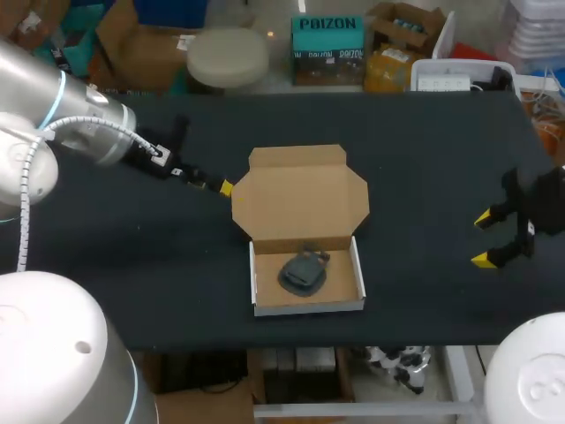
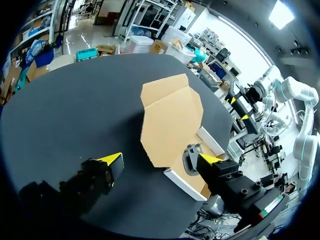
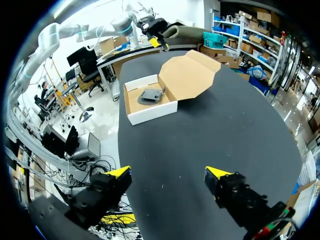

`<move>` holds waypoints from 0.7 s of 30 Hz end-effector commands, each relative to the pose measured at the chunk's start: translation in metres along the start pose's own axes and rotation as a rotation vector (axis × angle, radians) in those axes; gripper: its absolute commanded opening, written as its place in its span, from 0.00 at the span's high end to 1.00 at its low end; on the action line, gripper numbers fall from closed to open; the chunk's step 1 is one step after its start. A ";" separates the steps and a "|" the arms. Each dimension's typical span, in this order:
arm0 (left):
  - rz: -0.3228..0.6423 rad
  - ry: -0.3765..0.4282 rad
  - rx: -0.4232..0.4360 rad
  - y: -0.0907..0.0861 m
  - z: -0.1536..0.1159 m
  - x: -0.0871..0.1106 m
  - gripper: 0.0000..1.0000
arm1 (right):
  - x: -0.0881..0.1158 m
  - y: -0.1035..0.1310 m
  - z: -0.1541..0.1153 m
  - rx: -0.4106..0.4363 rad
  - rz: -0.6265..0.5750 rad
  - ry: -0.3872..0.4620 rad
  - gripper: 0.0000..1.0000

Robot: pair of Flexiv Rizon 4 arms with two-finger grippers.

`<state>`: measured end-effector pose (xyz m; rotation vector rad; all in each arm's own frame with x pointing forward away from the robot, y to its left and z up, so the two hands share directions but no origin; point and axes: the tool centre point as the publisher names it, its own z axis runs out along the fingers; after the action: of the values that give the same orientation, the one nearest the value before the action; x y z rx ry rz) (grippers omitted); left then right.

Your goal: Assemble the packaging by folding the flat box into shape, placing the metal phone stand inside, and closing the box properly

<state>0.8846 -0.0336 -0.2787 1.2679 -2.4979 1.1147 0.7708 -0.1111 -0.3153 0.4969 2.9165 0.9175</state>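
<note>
Box tray (image 1: 307,306) sits at the table's (image 1: 424,159) front middle, phone stand (image 1: 303,269) in it, open lid (image 1: 300,194) behind; left gripper (image 2: 162,160) just beside lid's left edge, right gripper (image 1: 487,238) well apart at right.

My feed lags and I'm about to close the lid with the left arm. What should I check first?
1. Stand inside box: ok.
2. Box walls folded up on all sides: ok.
3. Lid open, folded back, nothing on it: ok.
4. Left jaws open, beside the lid's left edge: ok; whether they touch the lid: cannot tell.
5. Right jaws open, empty, far from the box: ok.
6. Stand sits low enough for the lid to shut: cannot tell.
</note>
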 end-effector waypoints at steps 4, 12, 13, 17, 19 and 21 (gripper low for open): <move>0.028 0.048 0.028 -0.002 0.013 -0.016 0.00 | -0.001 0.003 -0.001 -0.002 -0.022 0.009 0.00; 0.066 0.112 0.033 -0.003 0.029 -0.018 0.00 | -0.005 0.015 -0.002 0.023 -0.091 0.043 0.00; 0.074 0.116 0.029 -0.003 0.030 -0.018 0.00 | -0.006 0.017 -0.001 0.025 -0.099 0.051 0.00; 0.076 0.139 0.021 -0.003 0.039 -0.018 0.00 | -0.010 0.025 0.000 0.053 -0.134 0.057 0.00; 0.080 0.147 0.023 -0.003 0.043 -0.018 0.00 | -0.012 0.029 0.000 0.064 -0.151 0.057 0.00; 0.088 0.167 0.025 -0.002 0.047 -0.019 0.00 | -0.014 0.033 -0.001 0.072 -0.165 0.057 0.00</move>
<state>0.9004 -0.0512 -0.3123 1.0578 -2.4550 1.2189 0.7877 -0.0950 -0.3008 0.2371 2.9746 0.8365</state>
